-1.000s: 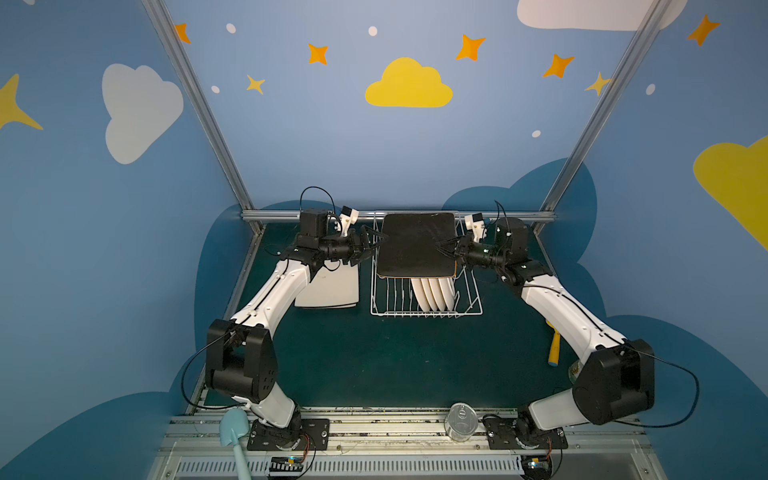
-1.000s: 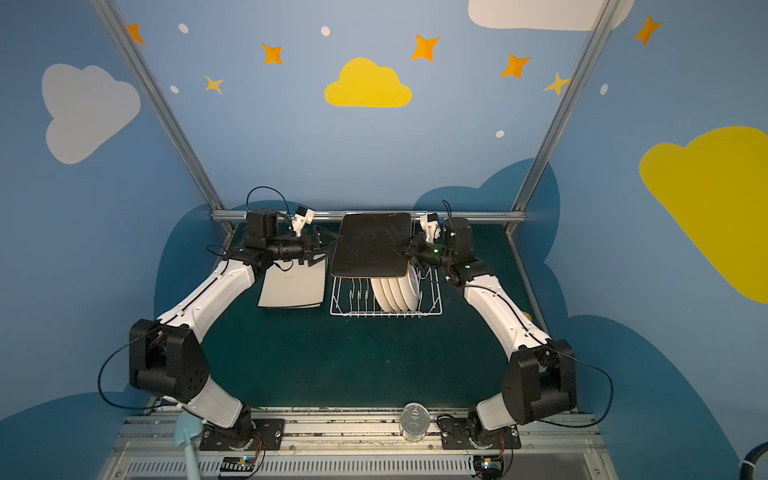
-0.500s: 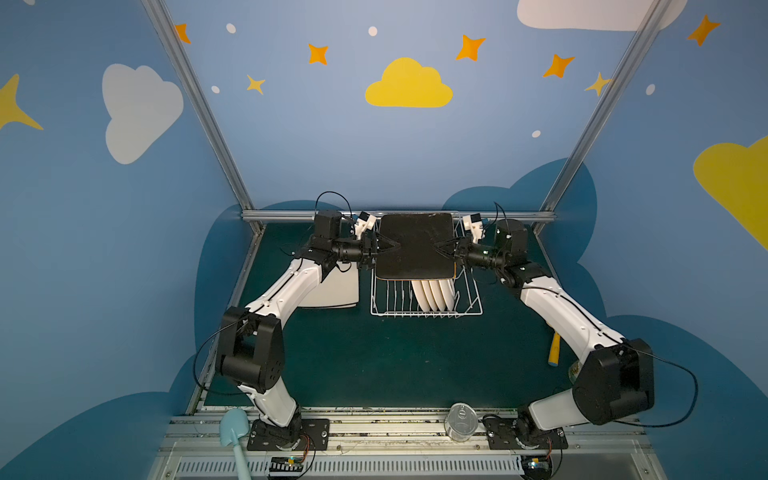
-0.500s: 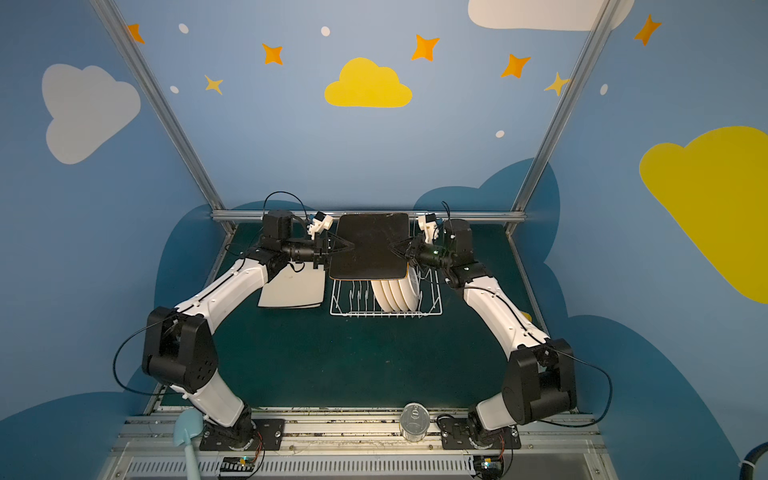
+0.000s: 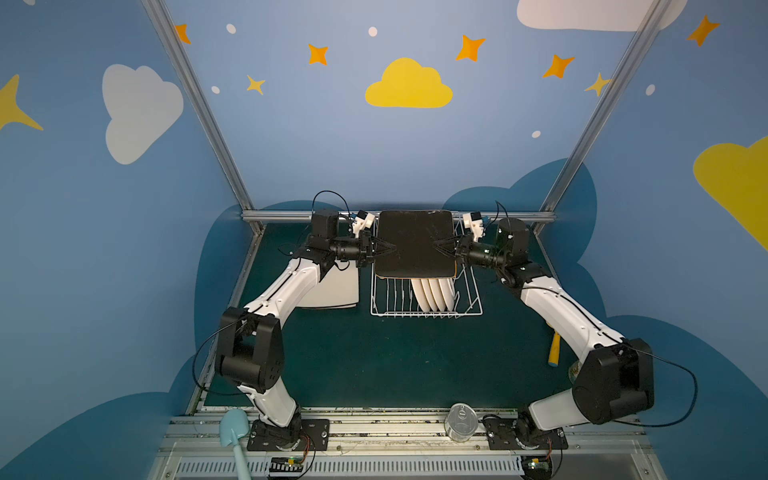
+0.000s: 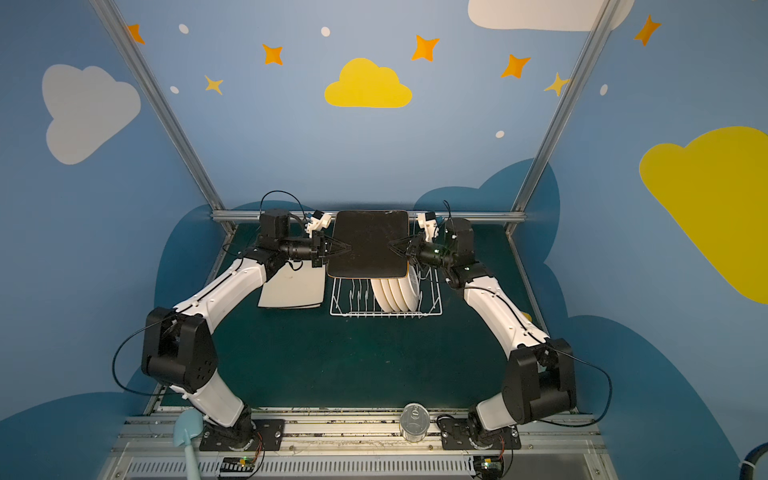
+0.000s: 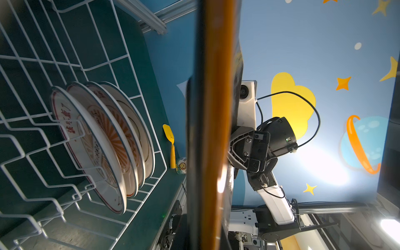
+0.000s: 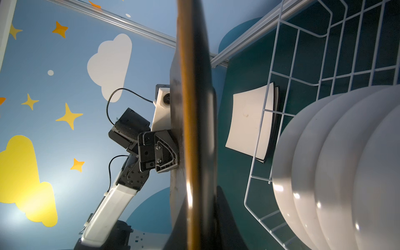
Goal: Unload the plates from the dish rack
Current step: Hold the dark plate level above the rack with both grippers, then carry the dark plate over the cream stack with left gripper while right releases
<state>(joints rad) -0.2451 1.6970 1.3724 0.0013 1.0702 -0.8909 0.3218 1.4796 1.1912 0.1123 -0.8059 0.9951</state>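
– Plates first: where is the black square plate (image 5: 415, 243)?

– Between the two claws, over the far end of the dish rack (image 5: 468, 311). Its dark face tilts toward the top views, and both wrist views catch it edge-on, with an orange rim line. Whether its lower edge touches the wires, I cannot tell.

– And the claws?

– The left claw (image 5: 390, 250) is clamped on the plate's left edge and the right claw (image 5: 437, 247) on its right edge, at about the same height, tips pointing at each other.

– The other plates?

– Four round white plates (image 7: 104, 140) stand on edge between the prongs, leaning together in the right part of the rack, nearer than the black one. The cream square plates (image 5: 341, 291) lie flat and stacked on the green surface (image 5: 395, 365), just left of the rack.

– Any writing?

– Red characters run along the rim of the nearest round plate, above an orange sunburst print. I cannot read them at that angle.

– Arm poses?

– Both arms rise from the front rail, elbows bent outward, forearms reaching to the far side. The wrists turn inward and level, so the two mirror each other across the plate. A yellow spatula (image 5: 554, 350) lies on the surface beside the right arm.
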